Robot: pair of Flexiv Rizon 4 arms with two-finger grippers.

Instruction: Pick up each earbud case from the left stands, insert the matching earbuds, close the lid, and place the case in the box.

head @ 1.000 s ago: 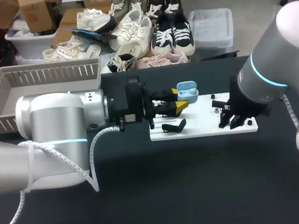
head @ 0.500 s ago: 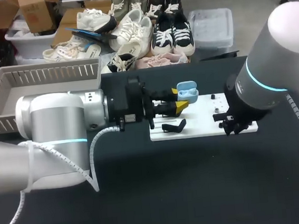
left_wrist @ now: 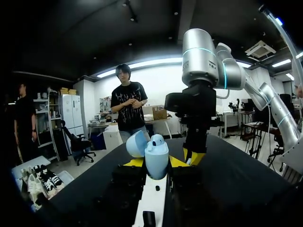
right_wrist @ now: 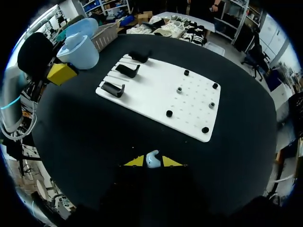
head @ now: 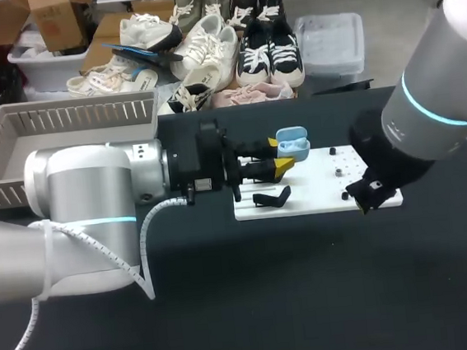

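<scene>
Black table (head: 312, 300), white pegged board (right_wrist: 156, 94) – left gripper (left_wrist: 156, 164) clamps open blue case (left_wrist: 156, 153), right gripper (right_wrist: 152, 161) pinches earbud (right_wrist: 152, 158)

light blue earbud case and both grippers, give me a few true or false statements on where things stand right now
1. The light blue earbud case sits between the fingers of the left gripper with its lid open. True.
2. The right gripper holds nothing. False: it is shut on a small light blue earbud.
3. The three black stands on the flat white board hold no case. True.
4. The case lies in the grey slatted basket. False: it is in the left gripper, beside the board.
</scene>
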